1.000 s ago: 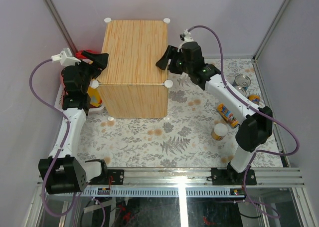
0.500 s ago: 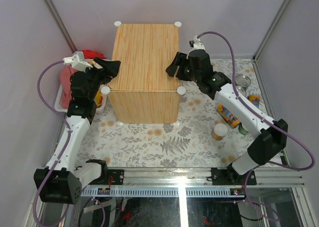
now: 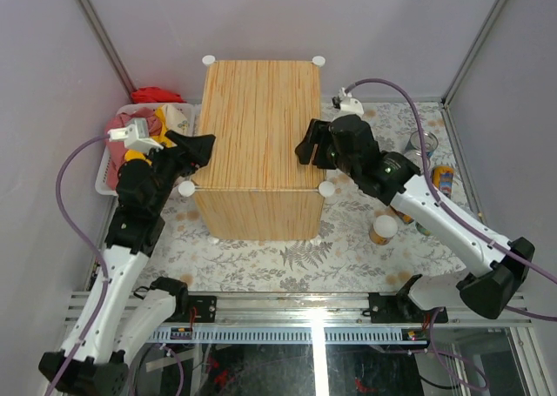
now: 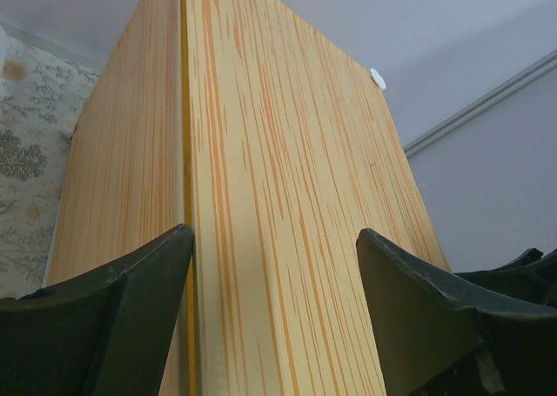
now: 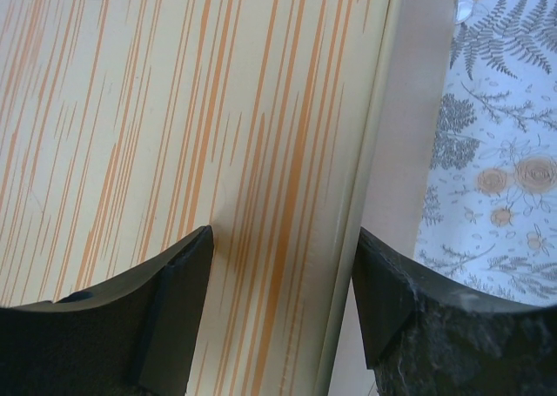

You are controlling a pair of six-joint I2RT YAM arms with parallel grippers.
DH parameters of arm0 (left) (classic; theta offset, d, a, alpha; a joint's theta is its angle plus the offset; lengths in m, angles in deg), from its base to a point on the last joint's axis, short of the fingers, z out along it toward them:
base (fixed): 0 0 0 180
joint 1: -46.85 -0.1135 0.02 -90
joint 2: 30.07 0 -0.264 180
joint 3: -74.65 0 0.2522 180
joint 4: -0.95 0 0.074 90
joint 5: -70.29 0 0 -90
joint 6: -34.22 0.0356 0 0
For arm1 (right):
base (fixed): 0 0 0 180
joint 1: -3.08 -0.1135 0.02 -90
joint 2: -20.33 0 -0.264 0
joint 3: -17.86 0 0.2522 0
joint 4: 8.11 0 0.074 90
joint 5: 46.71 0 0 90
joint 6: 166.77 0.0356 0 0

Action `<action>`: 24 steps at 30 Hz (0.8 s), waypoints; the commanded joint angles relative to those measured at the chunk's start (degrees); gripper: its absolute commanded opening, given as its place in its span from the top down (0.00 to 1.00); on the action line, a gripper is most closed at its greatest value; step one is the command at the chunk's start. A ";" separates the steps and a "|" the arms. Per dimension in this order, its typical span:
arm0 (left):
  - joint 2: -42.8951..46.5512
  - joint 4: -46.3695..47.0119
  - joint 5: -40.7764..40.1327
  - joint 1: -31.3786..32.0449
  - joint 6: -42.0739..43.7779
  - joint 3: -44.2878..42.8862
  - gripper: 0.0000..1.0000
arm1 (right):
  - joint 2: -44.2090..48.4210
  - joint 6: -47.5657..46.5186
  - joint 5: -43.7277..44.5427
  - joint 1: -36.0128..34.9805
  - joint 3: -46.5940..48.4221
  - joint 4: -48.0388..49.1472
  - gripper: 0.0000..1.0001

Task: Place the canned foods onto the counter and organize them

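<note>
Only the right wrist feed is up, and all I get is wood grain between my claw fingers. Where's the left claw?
Observer: The left claw is open, straddling the left top edge of the box.
Operator: Any cans up there?
Observer: None; the top is bare. The cans are on the mat, right of the box.
Operator: Nearest one?
Observer: A white-lidded can, upright, off the box's near right corner.

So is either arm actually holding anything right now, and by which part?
Both arms are holding the counter between them. The left gripper is open at the counter's left top edge, and the right gripper is open at its right top edge.
</note>
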 commanded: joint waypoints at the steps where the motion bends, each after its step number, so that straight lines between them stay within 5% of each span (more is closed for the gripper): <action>1: 6.55 -7.64 10.66 5.42 -4.89 3.63 0.28 | 2.97 2.55 -7.43 -8.34 -1.89 6.15 0.33; 24: 19.38 -16.79 17.95 5.92 -7.50 8.26 0.36 | 10.70 7.69 4.53 -19.18 -7.89 -0.73 0.30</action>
